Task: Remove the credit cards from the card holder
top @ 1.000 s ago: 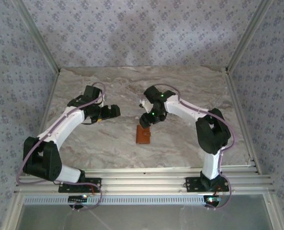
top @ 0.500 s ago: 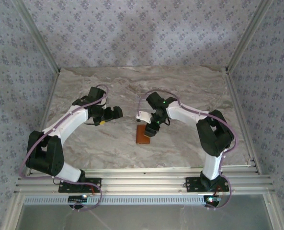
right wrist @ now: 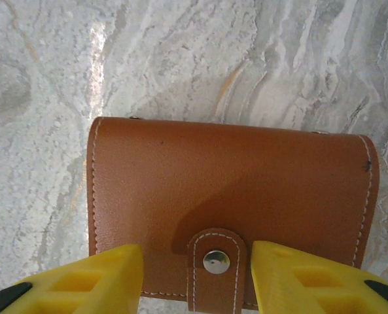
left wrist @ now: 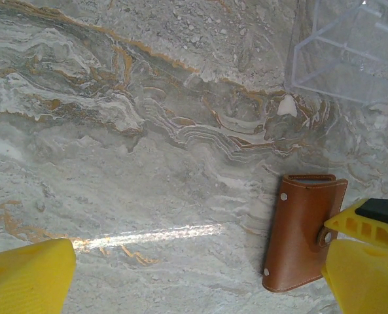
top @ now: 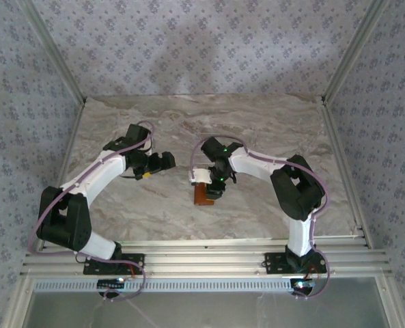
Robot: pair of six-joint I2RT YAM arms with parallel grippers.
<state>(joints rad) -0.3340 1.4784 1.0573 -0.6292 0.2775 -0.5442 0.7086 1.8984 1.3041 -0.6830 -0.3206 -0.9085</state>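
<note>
Marbled grey-and-tan tabletop (top: 141, 205), walled on three sides by blue-grey flowered panels (top: 188, 41) set in metal framing. The card holder (right wrist: 226, 183) is laid flat near the table's middle, closed, its strap tab (right wrist: 216, 261) snapped down. No credit cards are seen; they are presumed shut inside. The right gripper (right wrist: 197, 261) is lowered over it with fingers (right wrist: 108, 275) spread either side of the tab and nothing pinched, judged lined up so the strap can be caught. The left gripper (left wrist: 194, 275) is held aside, spread wide and empty, likely kept ready to pin the leather. A clear plastic stand (left wrist: 351, 46) is noted beyond the holder.
</note>
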